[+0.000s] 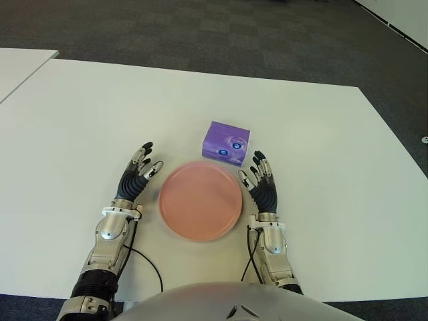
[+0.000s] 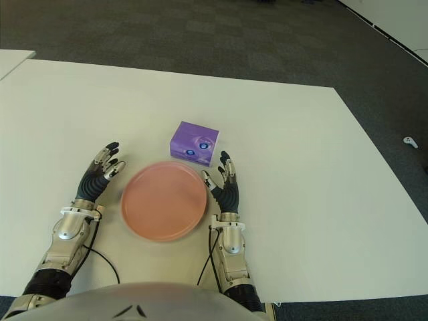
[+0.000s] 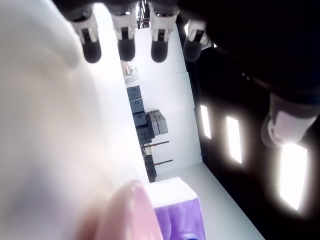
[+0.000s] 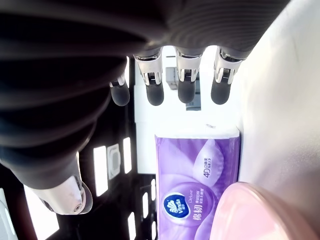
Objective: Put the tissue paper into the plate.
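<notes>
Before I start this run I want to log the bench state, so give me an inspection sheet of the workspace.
Surface: white table, bare apart from the items below.
Job's things: purple tissue pack lies on the table just beyond the pink plate; the plate holds nothing.
Clutter: nothing seen.
Hands: left hand shows left of the plate, fingers spread, holding nothing; right hand shows right of the plate, just short of the tissue pack, fingers spread, holding nothing.
Cables: black cable runs from the left wrist; another black cable runs along the right forearm.
Surroundings: dark carpet floor; second white table at far left.
</notes>
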{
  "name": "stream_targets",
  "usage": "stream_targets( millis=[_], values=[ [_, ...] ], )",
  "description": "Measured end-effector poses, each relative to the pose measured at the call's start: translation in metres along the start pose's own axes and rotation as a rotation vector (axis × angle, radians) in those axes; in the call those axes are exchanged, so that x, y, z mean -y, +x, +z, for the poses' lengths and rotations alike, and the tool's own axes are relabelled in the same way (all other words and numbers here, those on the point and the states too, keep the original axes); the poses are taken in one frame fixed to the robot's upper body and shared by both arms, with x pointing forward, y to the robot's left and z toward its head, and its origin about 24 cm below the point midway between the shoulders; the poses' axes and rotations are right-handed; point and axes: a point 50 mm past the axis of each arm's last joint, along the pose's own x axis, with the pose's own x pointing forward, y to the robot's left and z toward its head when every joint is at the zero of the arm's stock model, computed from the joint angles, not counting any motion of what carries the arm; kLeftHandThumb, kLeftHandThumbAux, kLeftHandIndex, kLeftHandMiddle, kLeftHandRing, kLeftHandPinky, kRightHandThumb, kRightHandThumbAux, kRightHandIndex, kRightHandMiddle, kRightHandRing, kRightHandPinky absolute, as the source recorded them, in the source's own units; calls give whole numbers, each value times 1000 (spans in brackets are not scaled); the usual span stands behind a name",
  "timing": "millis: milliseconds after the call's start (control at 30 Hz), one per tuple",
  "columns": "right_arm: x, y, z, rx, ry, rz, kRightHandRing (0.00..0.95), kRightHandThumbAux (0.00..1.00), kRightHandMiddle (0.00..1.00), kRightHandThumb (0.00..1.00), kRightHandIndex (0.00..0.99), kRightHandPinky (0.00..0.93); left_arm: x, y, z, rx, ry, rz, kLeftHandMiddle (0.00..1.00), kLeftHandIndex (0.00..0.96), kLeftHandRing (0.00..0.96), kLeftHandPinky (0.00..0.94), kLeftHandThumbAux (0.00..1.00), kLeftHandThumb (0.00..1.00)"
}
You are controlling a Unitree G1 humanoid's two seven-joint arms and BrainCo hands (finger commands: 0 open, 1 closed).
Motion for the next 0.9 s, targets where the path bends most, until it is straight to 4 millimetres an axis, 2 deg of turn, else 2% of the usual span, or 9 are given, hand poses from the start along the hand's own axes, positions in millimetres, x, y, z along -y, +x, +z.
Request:
stream_targets(
  millis=[900],
  values=[
    [0, 0, 0, -1, 0, 11, 0, 685, 0, 0, 0, 0, 2, 2, 1, 4, -4, 8, 0, 0, 0, 0, 452, 0]
  ],
)
